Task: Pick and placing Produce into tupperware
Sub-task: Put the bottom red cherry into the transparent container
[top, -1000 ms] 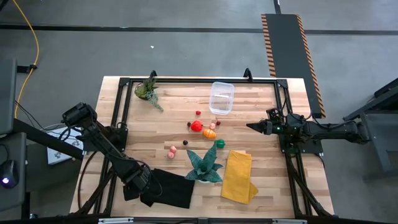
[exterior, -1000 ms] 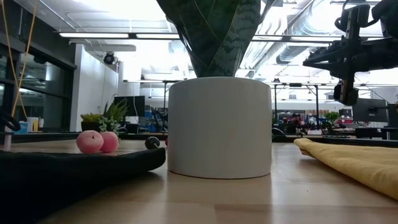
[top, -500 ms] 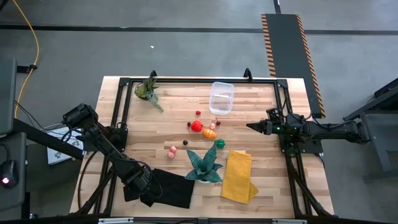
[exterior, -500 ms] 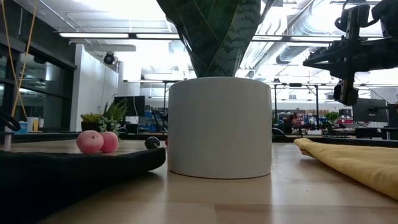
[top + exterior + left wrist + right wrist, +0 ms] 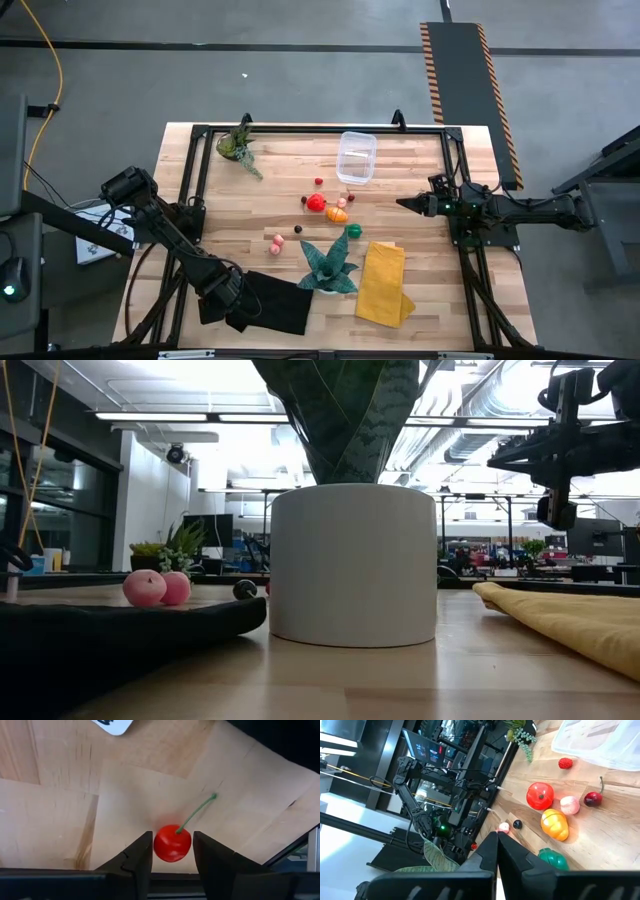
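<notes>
My left gripper (image 5: 172, 851) sits low at the desk's (image 5: 420, 200) near left corner by the black cloth (image 5: 275, 303), its fingers narrowly bracketing a red cherry (image 5: 172, 843) on the wood. My right gripper (image 5: 402, 203) hovers pinched shut just beside the scattered produce (image 5: 327, 205). The clear tupperware (image 5: 356, 157) stands at the far edge.
</notes>
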Available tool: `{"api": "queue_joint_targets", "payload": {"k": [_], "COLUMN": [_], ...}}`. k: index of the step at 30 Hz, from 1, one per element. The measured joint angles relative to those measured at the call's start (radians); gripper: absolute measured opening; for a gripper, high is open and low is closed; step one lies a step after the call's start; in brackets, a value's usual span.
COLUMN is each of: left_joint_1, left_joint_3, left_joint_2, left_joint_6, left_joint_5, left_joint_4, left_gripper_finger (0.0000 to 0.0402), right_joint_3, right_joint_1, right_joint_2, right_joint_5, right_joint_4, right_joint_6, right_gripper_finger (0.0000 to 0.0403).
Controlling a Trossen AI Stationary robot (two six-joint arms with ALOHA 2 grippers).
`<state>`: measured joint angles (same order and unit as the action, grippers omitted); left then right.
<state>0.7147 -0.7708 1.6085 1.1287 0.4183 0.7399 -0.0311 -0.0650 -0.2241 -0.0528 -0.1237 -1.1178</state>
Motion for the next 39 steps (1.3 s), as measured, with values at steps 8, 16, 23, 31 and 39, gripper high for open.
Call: {"api": "queue_joint_targets", "payload": {"k": [8,16,23,31,39], "left_joint_1": [0.018,0.019,0.019,0.019,0.019], "left_joint_3": [0.000,0.000,0.000,0.000,0.000], "left_joint_2": [0.000,0.000,0.000,0.000,0.000], "left_joint_6": [0.001,0.001,0.002,0.005,0.011], "left_joint_5": [0.000,0.007,0.007,0.023,0.046], "left_joint_4": [0.000,0.001,0.001,0.001,0.000], "left_gripper_finger": [0.0117,0.0103,0.0104,0.0104,0.0105], "right_joint_3": [0.000,0.000,0.000,0.000,0.000], "right_joint_1": [0.000,0.000,0.000,0.000,0.000], "right_joint_2": [0.000,0.000,0.000,0.000,0.000], "right_joint_5": [0.000,0.000,0.000,0.000,0.000], "right_joint_4": [0.000,0.000,0.007,0.008,0.009], "right_joint_6": [0.000,0.000,0.000,0.000,0.002], "right_gripper_finger": [0.0000,0.0000,0.0000,0.0000,0.0000]}}
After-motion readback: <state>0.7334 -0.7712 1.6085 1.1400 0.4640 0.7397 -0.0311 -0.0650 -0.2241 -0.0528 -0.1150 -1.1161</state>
